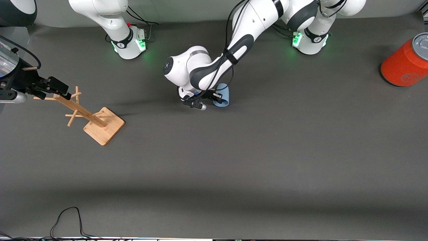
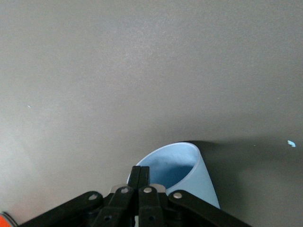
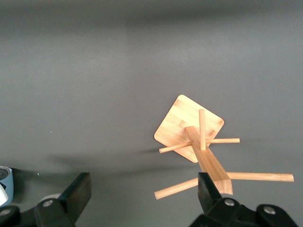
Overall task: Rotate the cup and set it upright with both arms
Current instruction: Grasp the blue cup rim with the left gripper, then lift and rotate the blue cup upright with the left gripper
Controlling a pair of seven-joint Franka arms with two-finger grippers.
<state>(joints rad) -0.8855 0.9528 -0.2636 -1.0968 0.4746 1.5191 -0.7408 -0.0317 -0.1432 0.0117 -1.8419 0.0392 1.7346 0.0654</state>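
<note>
The light-blue cup (image 1: 223, 96) is at the middle of the table, tilted over on the grey mat, with its open mouth toward the left wrist camera (image 2: 182, 165). My left gripper (image 1: 216, 97) is low at the cup, beside it toward the right arm's end. In the left wrist view the left gripper (image 2: 140, 176) has its two fingers pressed together on the cup's rim. My right gripper (image 1: 57, 87) hangs open and empty over the top of the wooden rack (image 1: 90, 115). In the right wrist view the right gripper (image 3: 144, 194) has a rack peg showing between its spread fingers.
A big orange-red can with a grey lid (image 1: 406, 62) lies at the left arm's end of the table. The wooden rack (image 3: 196, 137) stands toward the right arm's end. A black cable (image 1: 67, 221) loops at the table edge nearest the front camera.
</note>
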